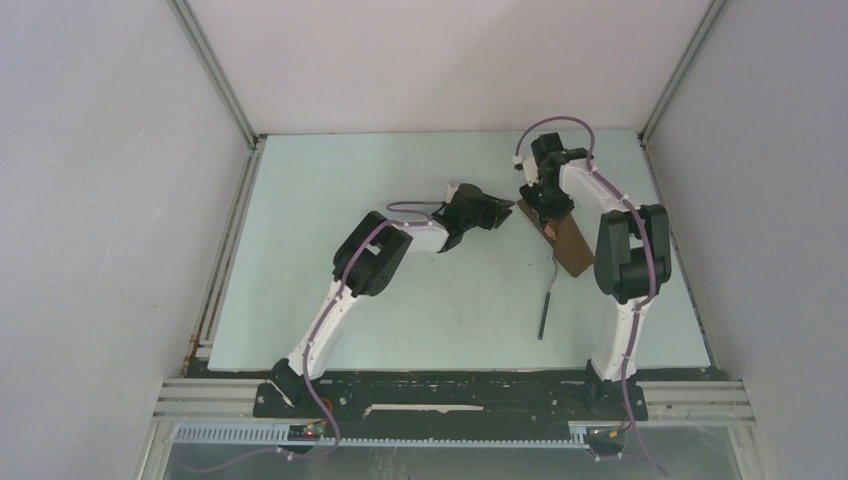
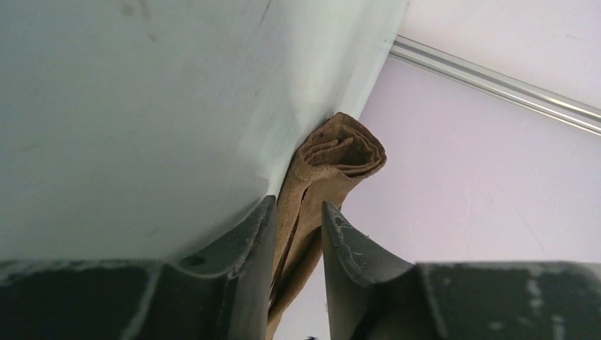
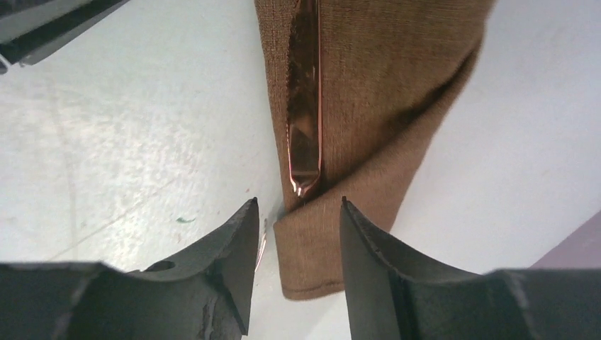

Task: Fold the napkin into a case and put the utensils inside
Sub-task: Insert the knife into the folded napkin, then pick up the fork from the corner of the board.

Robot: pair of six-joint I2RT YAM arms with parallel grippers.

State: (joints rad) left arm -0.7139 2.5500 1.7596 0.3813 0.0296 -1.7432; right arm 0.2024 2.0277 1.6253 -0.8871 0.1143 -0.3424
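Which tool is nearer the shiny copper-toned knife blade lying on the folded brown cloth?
Right. The right tool hovers open directly over the end of the shiny copper-toned knife blade; the left tool is off to the side, slightly open at the edge of the folded brown cloth.

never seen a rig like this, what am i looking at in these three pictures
Two robot arms stand at the near edge of a pale table. The wide picture looks down from above; the other two come from cameras on each wrist, so the dark prongs are that arm's own fingers. The brown strip is a folded cloth with a shiny knife lying along it. The left hand is slightly open at an edge of the cloth. The right hand hangs open over the cloth's end, holding nothing. A thin dark utensil lies loose on the table.
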